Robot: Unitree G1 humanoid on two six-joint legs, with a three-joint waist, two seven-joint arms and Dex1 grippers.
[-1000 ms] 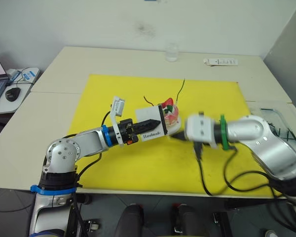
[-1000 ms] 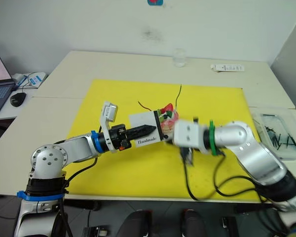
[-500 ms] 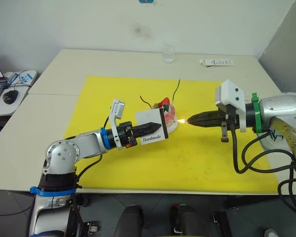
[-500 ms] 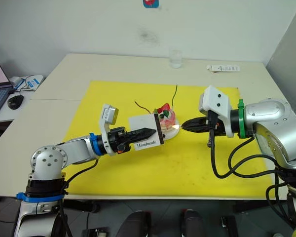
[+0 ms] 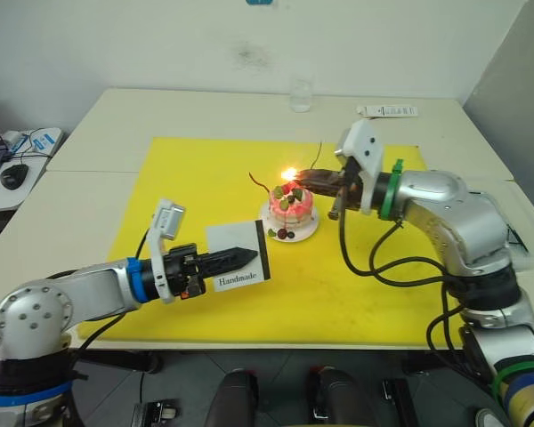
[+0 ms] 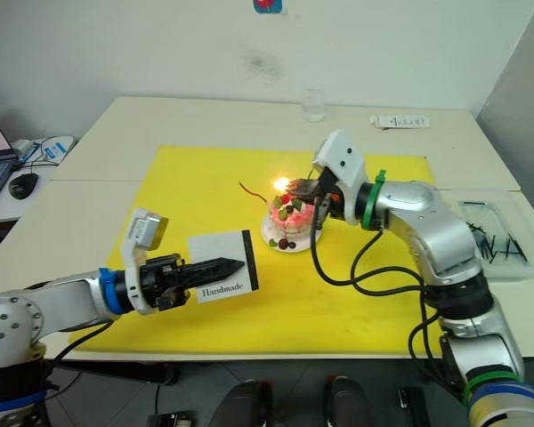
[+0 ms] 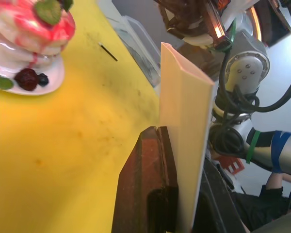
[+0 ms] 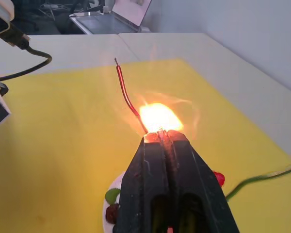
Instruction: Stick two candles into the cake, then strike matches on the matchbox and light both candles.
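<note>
— Yellow mat [image 5: 356, 294] unchanged; our left gripper [image 5: 246, 256], clamped on the matchbox [image 5: 238, 260], has pulled back from the cake [image 5: 291, 206].

— Our right gripper [image 5: 304, 177], pinched on a burning match [image 8: 161, 130], now reaches over the cake.

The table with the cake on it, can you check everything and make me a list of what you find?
Surface: pale table with a yellow mat spread on it.
Job's things: cake on its white plate, mid-mat; red candle and green candle stuck in it; a flame burns above the cake.
Clutter: clear cup, white remote, clear tray of dark sticks.
Grippers: left gripper shut on the matchbox; right gripper shut on a burning match, mostly hidden by flame.
Cables: black cable loops from the right arm.
Surroundings: laptop and mouse on a side desk.
</note>
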